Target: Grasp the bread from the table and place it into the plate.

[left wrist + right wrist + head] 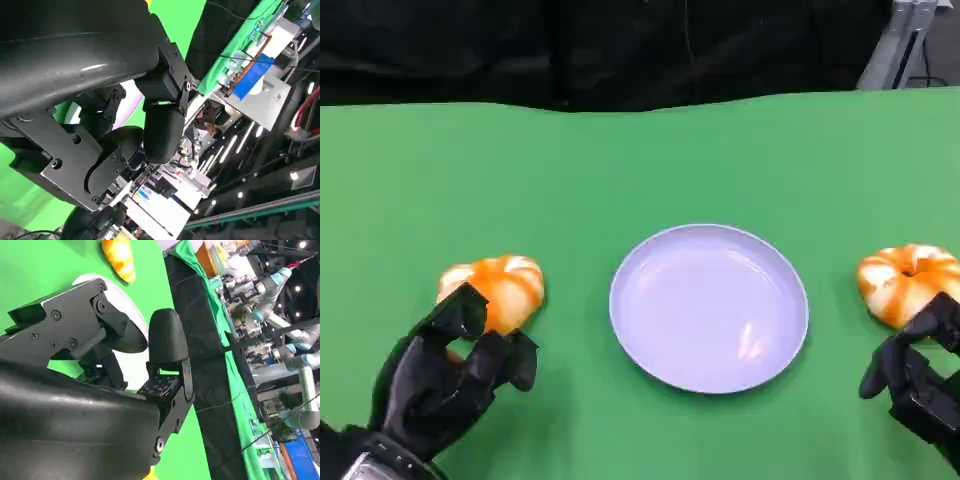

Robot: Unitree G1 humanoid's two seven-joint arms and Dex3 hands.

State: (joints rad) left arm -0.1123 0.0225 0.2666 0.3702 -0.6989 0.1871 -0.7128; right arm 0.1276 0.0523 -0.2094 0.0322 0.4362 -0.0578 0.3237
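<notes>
While the left hand [455, 375] hangs closed, the bread [496, 288] lies just beyond its fingertips.

No readable text or labels, background clutter in wrist views possibly printed, too blurred

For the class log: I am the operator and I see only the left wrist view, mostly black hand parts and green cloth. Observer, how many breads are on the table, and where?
Observer: Two. The left bread lies just ahead of the left hand, and the right bread just ahead of the right hand.
Operator: Is either one held?
Observer: No. Both rest on the green table. Each hand's fingers reach its bread's near edge without closing round it.
Operator: And the plate?
Observer: The plate sits between the two breads, with nothing in it.
</notes>
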